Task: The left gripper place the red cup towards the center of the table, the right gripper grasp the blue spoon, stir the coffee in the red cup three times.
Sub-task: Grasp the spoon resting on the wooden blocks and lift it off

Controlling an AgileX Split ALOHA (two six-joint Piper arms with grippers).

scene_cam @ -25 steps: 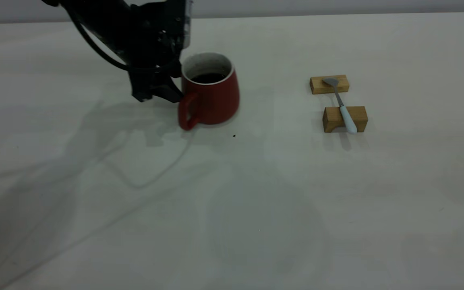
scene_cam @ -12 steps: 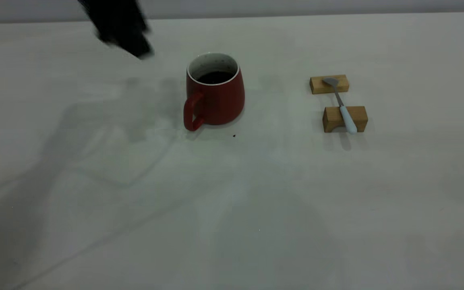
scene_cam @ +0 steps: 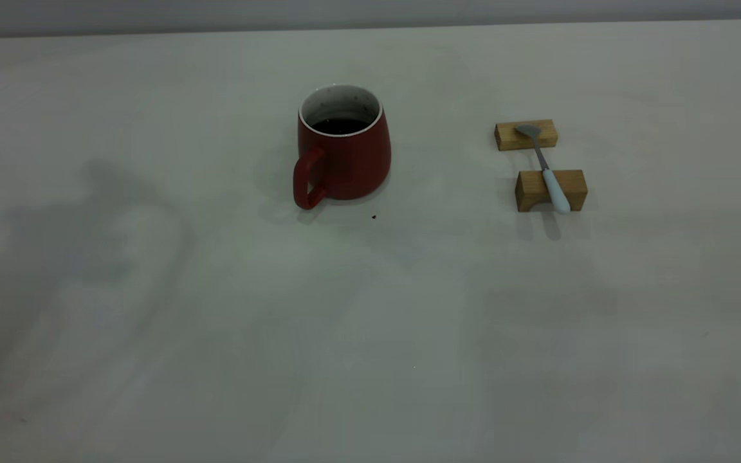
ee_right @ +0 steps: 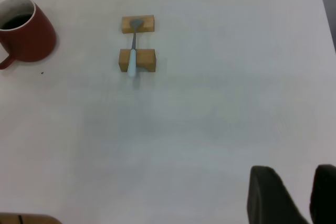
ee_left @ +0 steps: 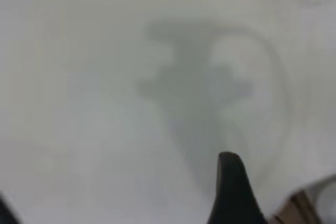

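Exterior view: cup (scene_cam: 343, 151) stands mid-worktop (scene_cam: 370, 321), ungrasped; next, right pincer (ee_right: 296, 195), slightly parted and empty, must reach the spoon (scene_cam: 545, 168); left pincer's state unclear.

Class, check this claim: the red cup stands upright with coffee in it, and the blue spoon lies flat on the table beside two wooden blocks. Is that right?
Not quite. The red cup does stand upright with coffee in it, but the blue spoon does not lie flat on the table: it rests across the two wooden blocks, bowl on the far one and handle over the near one. The exterior view shows this.
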